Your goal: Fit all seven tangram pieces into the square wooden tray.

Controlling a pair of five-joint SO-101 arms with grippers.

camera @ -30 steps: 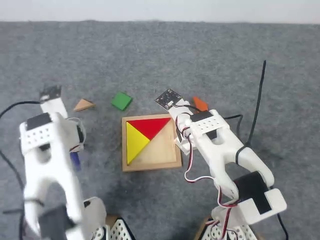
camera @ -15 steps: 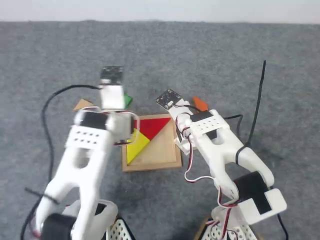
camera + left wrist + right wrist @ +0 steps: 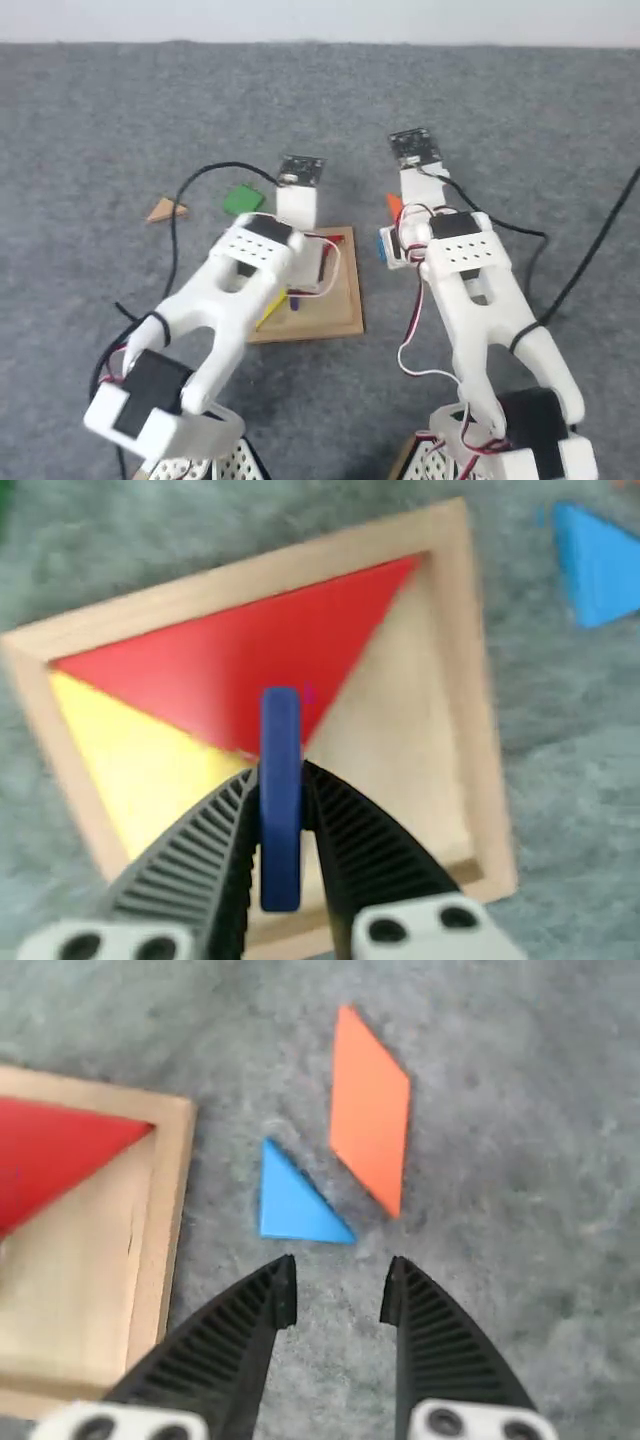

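Observation:
The square wooden tray (image 3: 455, 630) holds a large red triangle (image 3: 240, 650) and a large yellow triangle (image 3: 150, 770); its other half is bare wood. My left gripper (image 3: 281, 780) is shut on a dark blue piece (image 3: 281, 730), held on edge above the tray's middle. In the high view this piece (image 3: 296, 300) hangs under the left arm over the tray (image 3: 350, 300). My right gripper (image 3: 340, 1280) is open above the carpet, just short of a light blue triangle (image 3: 293, 1205). An orange parallelogram (image 3: 370, 1110) lies beyond that triangle, to the right of the tray (image 3: 165, 1200).
A green square (image 3: 242, 200) and a tan triangle (image 3: 166, 210) lie on the grey carpet behind and left of the tray. The orange piece (image 3: 393, 205) peeks out beside the right arm. A black cable loops over the left arm.
My left arm swung from the table's left side to over the tray, carrying the dark blue piece. The right arm moved from the tray's right edge out to the light blue triangle.

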